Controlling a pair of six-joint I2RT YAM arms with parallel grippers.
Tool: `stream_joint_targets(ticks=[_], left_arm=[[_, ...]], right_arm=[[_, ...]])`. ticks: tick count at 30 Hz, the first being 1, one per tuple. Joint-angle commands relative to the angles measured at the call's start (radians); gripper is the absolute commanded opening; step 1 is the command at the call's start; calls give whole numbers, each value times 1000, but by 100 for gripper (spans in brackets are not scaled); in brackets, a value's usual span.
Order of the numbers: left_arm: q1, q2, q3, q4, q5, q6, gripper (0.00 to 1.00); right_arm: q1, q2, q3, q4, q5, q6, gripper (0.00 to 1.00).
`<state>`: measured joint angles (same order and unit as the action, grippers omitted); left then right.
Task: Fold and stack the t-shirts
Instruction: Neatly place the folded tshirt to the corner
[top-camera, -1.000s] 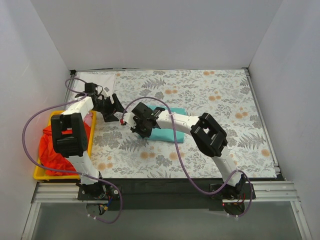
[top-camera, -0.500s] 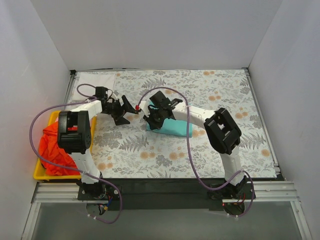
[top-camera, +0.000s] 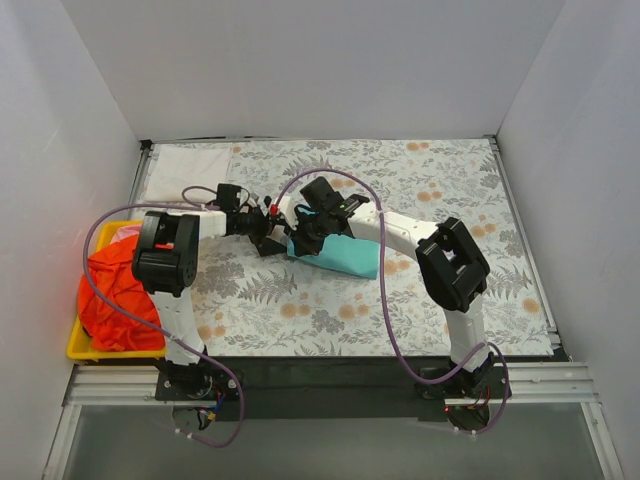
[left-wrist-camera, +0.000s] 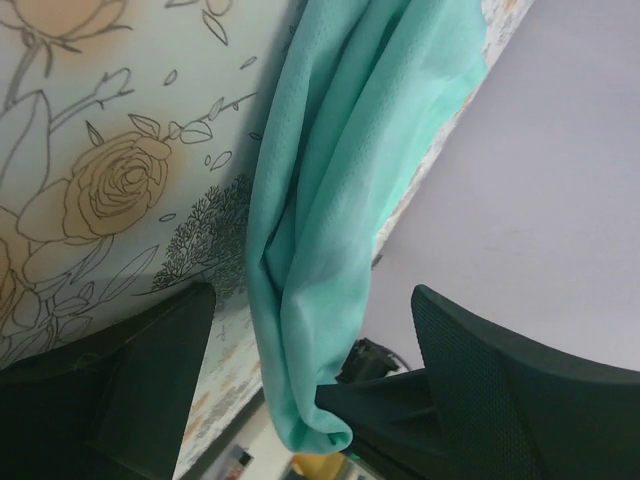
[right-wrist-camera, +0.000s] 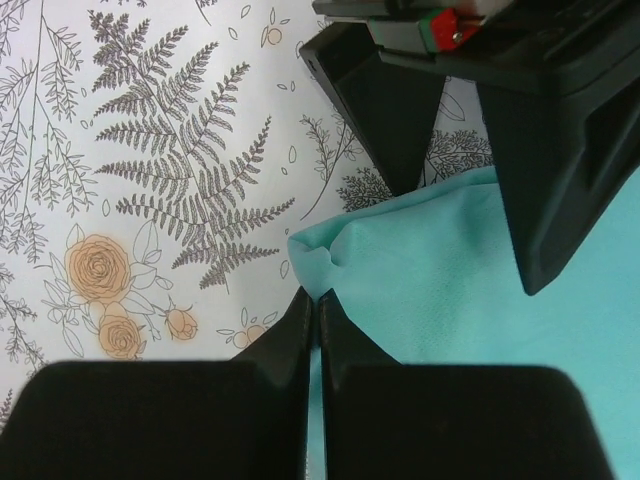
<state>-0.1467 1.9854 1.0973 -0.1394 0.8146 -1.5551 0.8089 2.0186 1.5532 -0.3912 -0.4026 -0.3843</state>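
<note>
The teal-green t-shirt (top-camera: 350, 257) lies folded on the tablecloth at mid-table. My right gripper (top-camera: 300, 238) is shut on its left corner, seen in the right wrist view (right-wrist-camera: 318, 298) pinching the teal cloth (right-wrist-camera: 450, 280). My left gripper (top-camera: 272, 235) is open just left of that corner. In the left wrist view (left-wrist-camera: 312, 295) the teal fold (left-wrist-camera: 330, 180) hangs between its wide-apart fingers (left-wrist-camera: 150, 370). The orange-red t-shirt (top-camera: 115, 295) lies bunched in the tray, with a bit of pink shirt (top-camera: 122, 234) behind it. The white t-shirt (top-camera: 185, 160) lies flat at the far left corner.
The yellow plastic tray (top-camera: 75, 345) sits at the table's left edge. The grey floral tablecloth (top-camera: 450, 190) covers the table. White walls close in the back and both sides. Purple cables loop over both arms.
My left gripper has reached right, from near the tray to the teal shirt's left corner. My right gripper has moved slightly up and right with the shirt's corner held.
</note>
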Motion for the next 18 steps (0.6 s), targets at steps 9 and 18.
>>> stream_joint_targets(ticks=[9,18], left_arm=[[-36,98,19,77,-55,-140,52],[-42,87,85,29,-124,-1,13]], right_arm=[[1,-38,56,38,-62,68,1],[-1,-46,47,61,-104,101,1]])
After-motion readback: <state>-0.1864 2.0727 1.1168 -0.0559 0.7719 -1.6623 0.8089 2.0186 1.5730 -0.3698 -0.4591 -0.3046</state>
